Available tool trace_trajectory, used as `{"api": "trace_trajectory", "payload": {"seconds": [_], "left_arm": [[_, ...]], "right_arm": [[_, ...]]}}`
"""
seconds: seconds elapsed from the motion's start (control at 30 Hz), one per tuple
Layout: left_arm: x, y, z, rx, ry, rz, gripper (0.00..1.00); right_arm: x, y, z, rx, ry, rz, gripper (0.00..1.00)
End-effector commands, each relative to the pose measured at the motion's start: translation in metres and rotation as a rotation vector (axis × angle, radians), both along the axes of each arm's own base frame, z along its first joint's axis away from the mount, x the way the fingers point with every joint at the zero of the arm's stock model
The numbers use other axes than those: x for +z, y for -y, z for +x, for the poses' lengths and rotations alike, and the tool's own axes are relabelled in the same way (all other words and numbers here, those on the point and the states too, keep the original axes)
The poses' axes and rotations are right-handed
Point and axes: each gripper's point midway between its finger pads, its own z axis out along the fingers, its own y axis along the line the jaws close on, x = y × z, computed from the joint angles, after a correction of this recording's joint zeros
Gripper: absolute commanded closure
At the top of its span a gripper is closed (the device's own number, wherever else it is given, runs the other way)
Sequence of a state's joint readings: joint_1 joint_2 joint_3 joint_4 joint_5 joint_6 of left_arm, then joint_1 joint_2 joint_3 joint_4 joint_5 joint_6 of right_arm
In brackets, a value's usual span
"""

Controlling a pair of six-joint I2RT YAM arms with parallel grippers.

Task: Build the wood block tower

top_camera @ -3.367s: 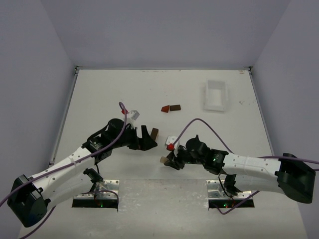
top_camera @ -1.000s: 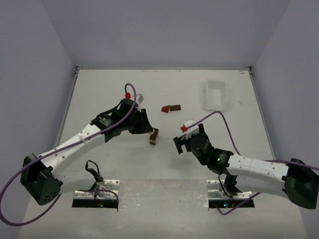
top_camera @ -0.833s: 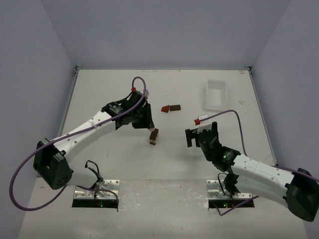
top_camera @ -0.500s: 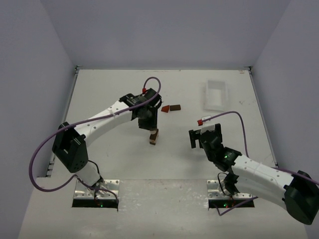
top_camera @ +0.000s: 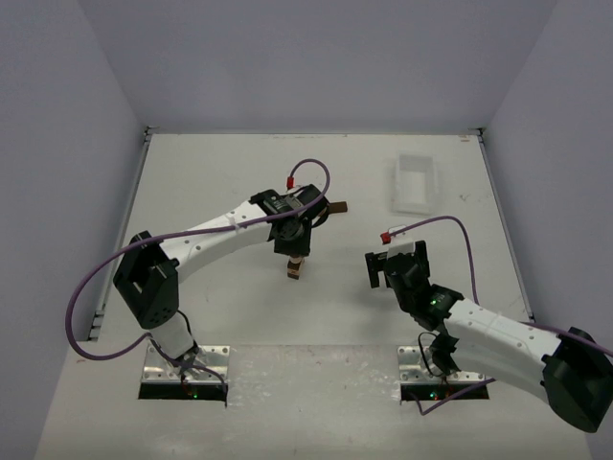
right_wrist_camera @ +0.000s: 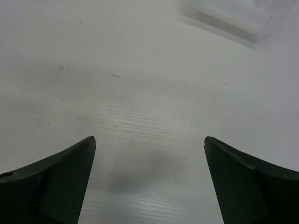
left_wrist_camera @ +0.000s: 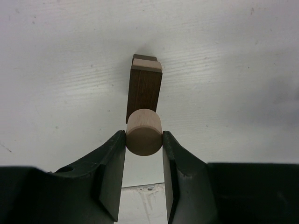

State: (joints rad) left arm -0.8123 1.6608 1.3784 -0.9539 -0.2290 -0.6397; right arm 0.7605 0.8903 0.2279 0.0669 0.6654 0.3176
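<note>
The wood block tower is a small stack at the table's middle, a tan block between two dark brown ones. My left gripper is shut on a light tan wooden cylinder and holds it just above the stack's near end. A dark brown block lies on the table behind the left gripper; a reddish-brown one seen earlier is hidden behind the gripper. My right gripper is open and empty, hovering over bare table to the right of the stack.
A white plastic tray sits at the back right; it also shows in the right wrist view. Grey walls enclose the table on three sides.
</note>
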Motion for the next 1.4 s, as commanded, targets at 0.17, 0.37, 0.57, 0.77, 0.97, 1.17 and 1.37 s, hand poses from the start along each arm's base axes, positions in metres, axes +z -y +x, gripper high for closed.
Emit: {"api": "trace_trajectory", "payload": {"seconds": [0.17, 0.37, 0.57, 0.77, 0.97, 1.17, 1.37], "left_arm": [[0.015, 0.0, 0.013, 0.025, 0.092, -0.027, 1.0], [0.01, 0.0, 0.012, 0.004, 0.088, -0.026, 1.0], [0.011, 0.0, 0.013, -0.007, 0.105, -0.032, 1.0], [0.009, 0.001, 0.013, -0.026, 0.102, -0.029, 1.0], [0.008, 0.002, 0.013, -0.037, 0.1, -0.028, 1.0], [0.003, 0.003, 0.014, -0.047, 0.088, -0.018, 1.0], [0.007, 0.005, 0.018, -0.063, 0.097, -0.004, 1.0]], "right_arm": [[0.007, -0.002, 0.006, -0.011, 0.02, 0.019, 0.01], [0.007, -0.004, 0.007, -0.006, 0.017, 0.012, 0.01], [0.006, -0.006, 0.006, 0.006, 0.011, 0.018, 0.01], [0.005, -0.006, 0.006, 0.008, 0.008, 0.014, 0.01], [0.005, -0.005, 0.007, 0.005, 0.007, 0.004, 0.01], [0.006, -0.004, 0.007, 0.001, 0.013, 0.007, 0.01], [0.006, -0.004, 0.007, 0.0, 0.015, 0.007, 0.01]]}}
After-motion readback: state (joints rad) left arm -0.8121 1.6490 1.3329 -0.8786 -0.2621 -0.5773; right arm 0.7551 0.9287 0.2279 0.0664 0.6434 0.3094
